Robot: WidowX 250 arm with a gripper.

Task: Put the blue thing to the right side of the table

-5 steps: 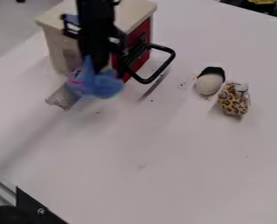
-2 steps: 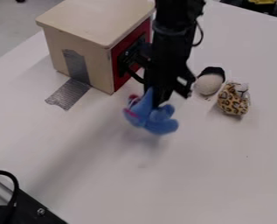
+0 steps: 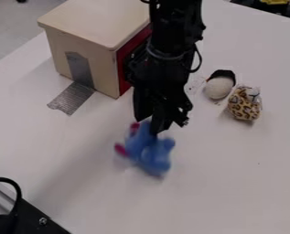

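Fairly bright, diffuse light w/ faint, soft-edged shadows on the tbl [image 3: 233,178].

The black arm [image 3: 176,25] comes down steeply over the desk [image 3: 233,183], and its wrist [image 3: 162,75] is above the inner part, well apart from the near edge. The jaws point downward, closed in a grip.

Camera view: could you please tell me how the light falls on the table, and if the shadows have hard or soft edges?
Camera view: soft shadows; a wide, faint band crosses the table from near the blue toy toward the lower left; a small, dim shadow lies by the leopard-print thing; the top of the box looks brighter than its sides.
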